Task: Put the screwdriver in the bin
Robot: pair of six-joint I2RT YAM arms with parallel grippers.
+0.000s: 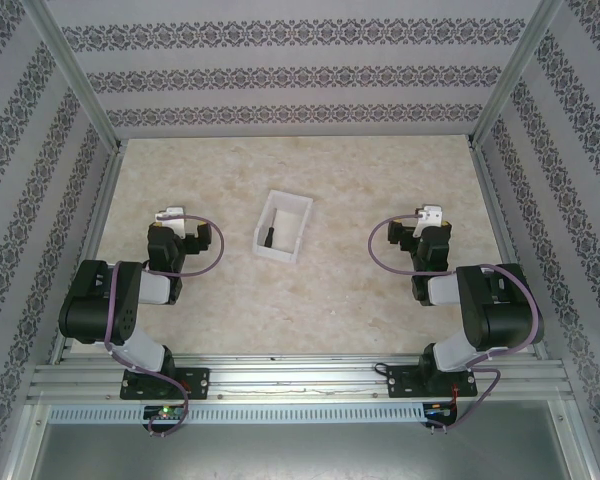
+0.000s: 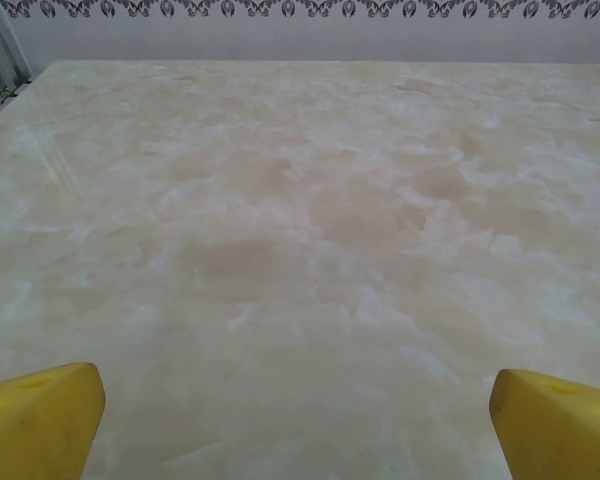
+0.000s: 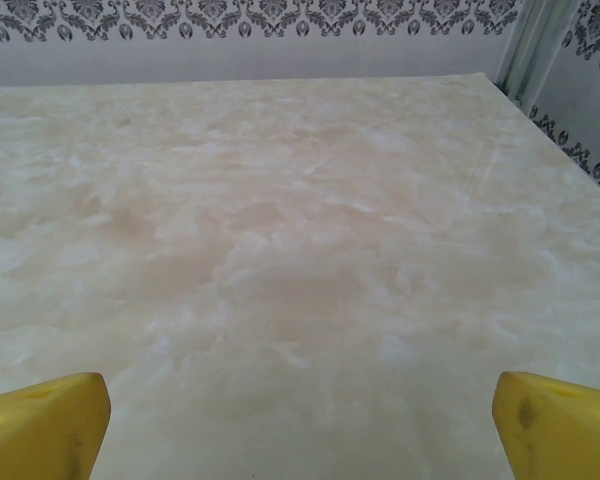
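Observation:
The white bin (image 1: 298,224) stands on the table a little left of centre in the top view. Inside it lies the screwdriver (image 1: 268,238), a small dark shape against the bin's left wall. My left gripper (image 1: 170,216) rests to the left of the bin, apart from it, and is open. My right gripper (image 1: 430,213) sits well to the right of the bin, also open. In each wrist view the yellow fingertips (image 2: 40,420) (image 3: 45,425) stand wide apart at the bottom corners with bare table between them.
A beige marbled table (image 1: 350,290) runs to patterned walls at the back and both sides. Aluminium frame posts (image 1: 75,80) stand at the back corners, and a metal rail (image 1: 300,375) lines the near edge by the arm bases.

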